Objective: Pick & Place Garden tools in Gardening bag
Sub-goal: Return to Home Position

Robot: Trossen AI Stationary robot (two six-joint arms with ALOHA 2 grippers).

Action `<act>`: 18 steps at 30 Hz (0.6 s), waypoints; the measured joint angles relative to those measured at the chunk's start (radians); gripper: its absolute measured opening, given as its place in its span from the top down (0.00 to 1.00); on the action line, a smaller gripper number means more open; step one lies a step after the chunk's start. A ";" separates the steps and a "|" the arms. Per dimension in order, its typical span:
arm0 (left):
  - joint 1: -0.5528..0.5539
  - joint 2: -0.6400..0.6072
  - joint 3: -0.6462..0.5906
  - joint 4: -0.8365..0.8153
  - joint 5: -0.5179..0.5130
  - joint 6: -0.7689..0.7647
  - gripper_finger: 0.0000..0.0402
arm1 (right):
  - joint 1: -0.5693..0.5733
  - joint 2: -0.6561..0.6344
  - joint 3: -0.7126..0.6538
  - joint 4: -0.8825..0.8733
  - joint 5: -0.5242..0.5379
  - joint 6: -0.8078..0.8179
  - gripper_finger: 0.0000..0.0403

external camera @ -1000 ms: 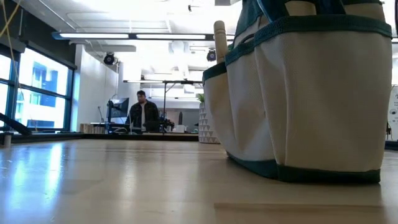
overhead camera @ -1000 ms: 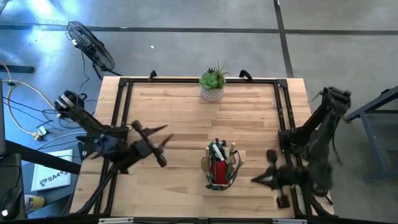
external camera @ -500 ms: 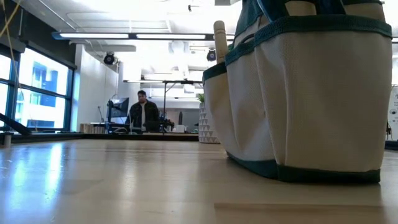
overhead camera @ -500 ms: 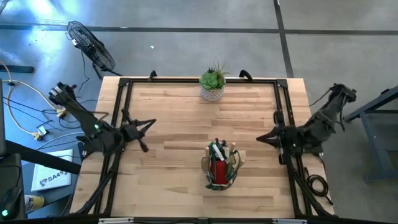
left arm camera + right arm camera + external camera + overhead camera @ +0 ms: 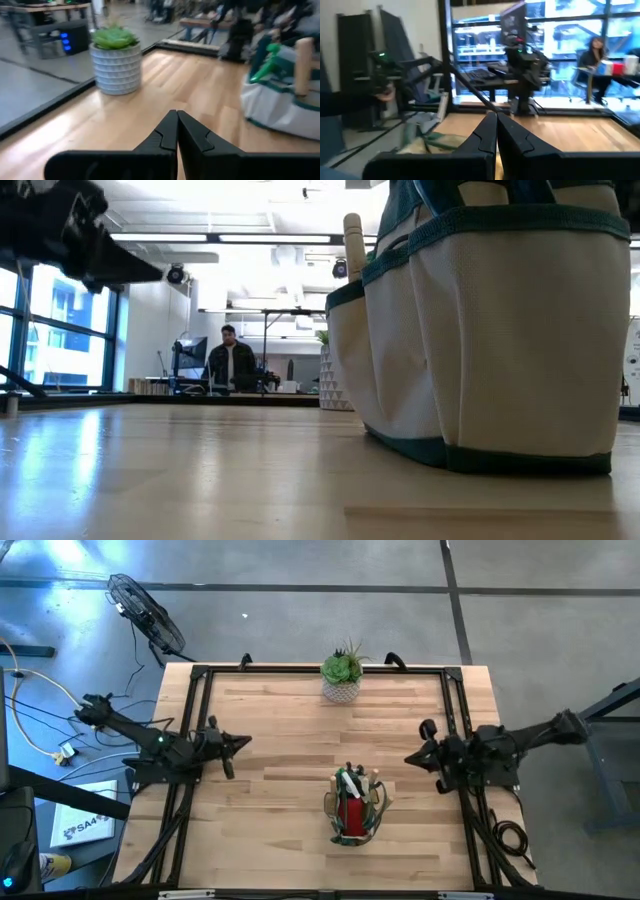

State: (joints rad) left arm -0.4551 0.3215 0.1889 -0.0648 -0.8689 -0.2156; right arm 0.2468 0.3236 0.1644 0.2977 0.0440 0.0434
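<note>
**Fig.** One upright green-and-cream fabric gardening bag (image 5: pixel 500 330) with stitched outer pockets stands on the pale plank table (image 5: pixel 290 710). It holds the garden tools (image 5: pixel 348 783): a red cone (image 5: pixel 350 813), a green-and-white piece and wooden handles, whose number is unclear. Two dark grippers flank the bag, well apart from it: the left gripper (image 5: pixel 243 741) and the right gripper (image 5: pixel 410 758), each clenched on nothing. Beyond the bag stands one spiky green plant in a ribbed white pot (image 5: pixel 342 680).

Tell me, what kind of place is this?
Probably a robotics lab in an open-plan office. A left arm and a right arm flank a wooden table. In the room beyond, a person stands under strip lights, near large windows.
</note>
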 joint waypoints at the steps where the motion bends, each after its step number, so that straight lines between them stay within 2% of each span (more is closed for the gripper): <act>1: 0.008 -0.013 -0.035 0.049 0.025 0.006 1.00 | -0.032 0.000 -0.021 0.016 -0.011 0.014 0.99; 7: 0.016 -0.057 -0.171 0.181 0.071 -0.002 1.00 | -0.177 -0.001 -0.113 0.047 -0.125 0.073 0.99; 9: 0.016 -0.058 -0.172 0.136 0.078 -0.031 1.00 | -0.198 0.000 -0.149 0.101 -0.140 0.093 0.99; 14: 0.017 -0.057 -0.173 0.129 0.099 -0.017 1.00 | -0.210 0.000 -0.155 0.091 -0.140 0.093 0.99; 18: 0.017 -0.056 -0.173 0.127 0.089 0.009 1.00 | -0.210 0.000 -0.155 0.080 -0.089 0.090 0.99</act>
State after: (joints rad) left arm -0.4385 0.2657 0.0154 0.0620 -0.7801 -0.2062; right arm 0.0364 0.3233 0.0090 0.3776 -0.0455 0.1332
